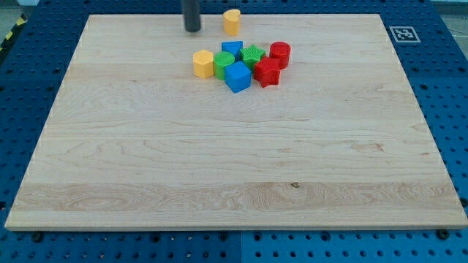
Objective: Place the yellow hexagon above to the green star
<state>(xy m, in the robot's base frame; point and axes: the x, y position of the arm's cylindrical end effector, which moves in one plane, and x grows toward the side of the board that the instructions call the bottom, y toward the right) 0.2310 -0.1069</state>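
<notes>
The yellow hexagon [203,63] stands at the left end of a tight cluster near the view's top centre. The green star [253,55] is in the middle of that cluster, to the hexagon's right and slightly higher. My tip [192,31] rests on the board above and a little left of the yellow hexagon, apart from it. Between hexagon and star sit a green round block [224,65] and a blue block [232,49].
A blue cube [238,77], a red star-like block [268,72] and a red cylinder [280,54] complete the cluster. A separate yellow block [232,22] stands near the board's top edge, right of my tip. The wooden board [234,168] lies on a blue perforated table.
</notes>
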